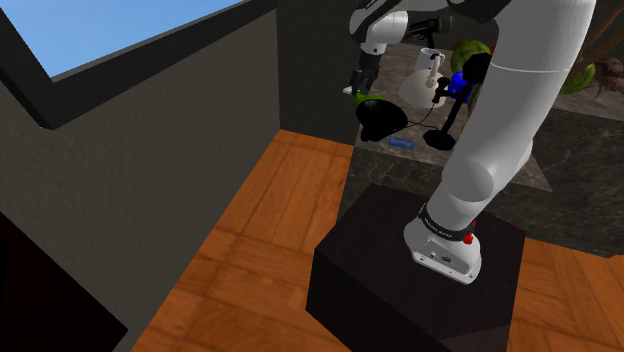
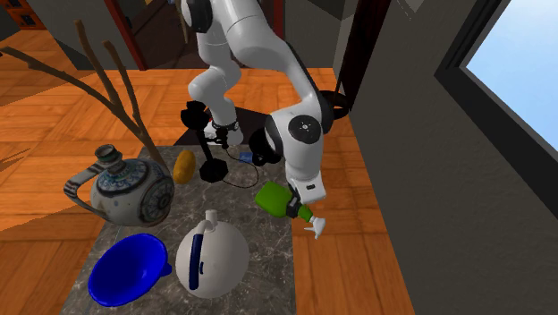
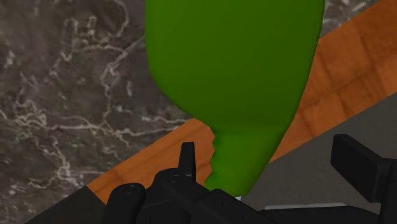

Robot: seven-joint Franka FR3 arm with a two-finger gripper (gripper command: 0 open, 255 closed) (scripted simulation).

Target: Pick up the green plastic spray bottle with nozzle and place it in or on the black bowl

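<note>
The green spray bottle lies at the edge of the dark marble table, its white nozzle pointing out over the wooden floor. My gripper is at the bottle's neck. In the wrist view the green body looms large and its neck sits between my fingers, which stand apart; the right one is clear of the neck. The gripper is open. The black bowl sits at the far end of the table, behind my arm; in the shoulder view the bowl is just below the gripper.
On the table stand a grey ornate jug, a blue bowl, a white jug, a yellow-brown object and a black stand with a cord. Dry branches lean over them. A dark wall runs beside the table.
</note>
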